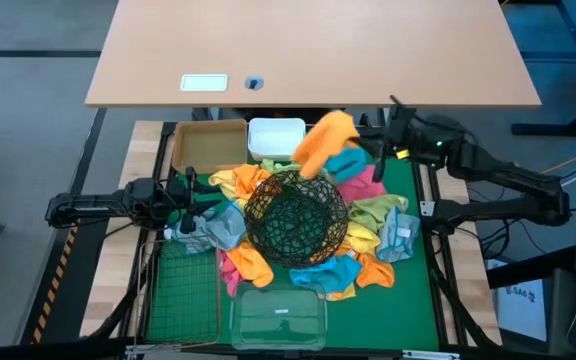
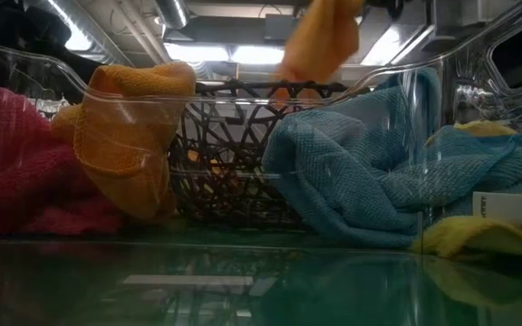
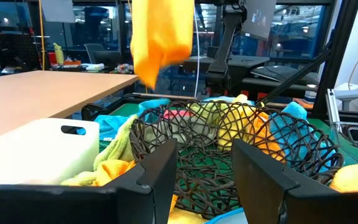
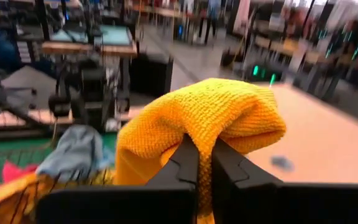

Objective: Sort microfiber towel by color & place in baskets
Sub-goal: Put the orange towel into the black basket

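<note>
Left end effector (image 1: 190, 190): left of the black wire bowl, low over the towel pile, fingers apart and holding nothing.
Green wire-mesh basket (image 1: 182, 292): front left of the bowl, on the desk.
Tan square tray (image 1: 208, 146): behind and left of the bowl.
White plastic tub (image 1: 275, 138): directly behind the bowl, beside the tray.
Black wire bowl (image 1: 296, 215): centre of the green mat, ringed by loose towels in yellow, orange, blue, pink and grey.
Clear plastic box (image 1: 277, 316): directly in front of the bowl.
Orange towel (image 1: 325, 143): lifted in the air behind the bowl, near the tub.
Right end effector (image 4: 204, 169): behind and right of the bowl, fingers clamped on the orange towel.
</note>
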